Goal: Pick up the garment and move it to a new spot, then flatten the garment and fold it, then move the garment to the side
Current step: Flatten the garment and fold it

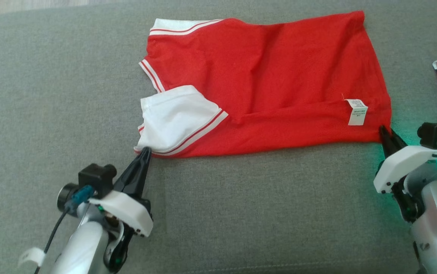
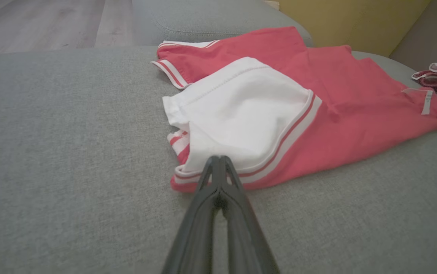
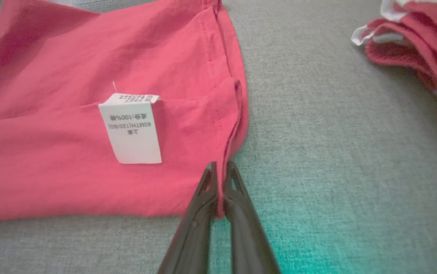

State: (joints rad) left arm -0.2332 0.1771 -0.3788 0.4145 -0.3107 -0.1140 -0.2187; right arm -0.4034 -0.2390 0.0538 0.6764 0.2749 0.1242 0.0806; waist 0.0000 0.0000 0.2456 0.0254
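Clamping garment (image 1: pixel 264 76), left gripper (image 1: pixel 145 150) empty at sleeve corner (image 1: pixel 155 144) (white), right gripper (image 1: pixel 383 131) on hem (image 1: pixel 388 110)

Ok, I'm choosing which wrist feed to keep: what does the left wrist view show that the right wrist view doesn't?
Left wrist view: the left end effector shut in front of the striped hem by the white sleeve, plus wooden floor.
Right wrist view: the print on the care label, readable up close.
Both: the red garment, the grey cushion, the right end effector shut on the garment's corner, and a second red garment aside.
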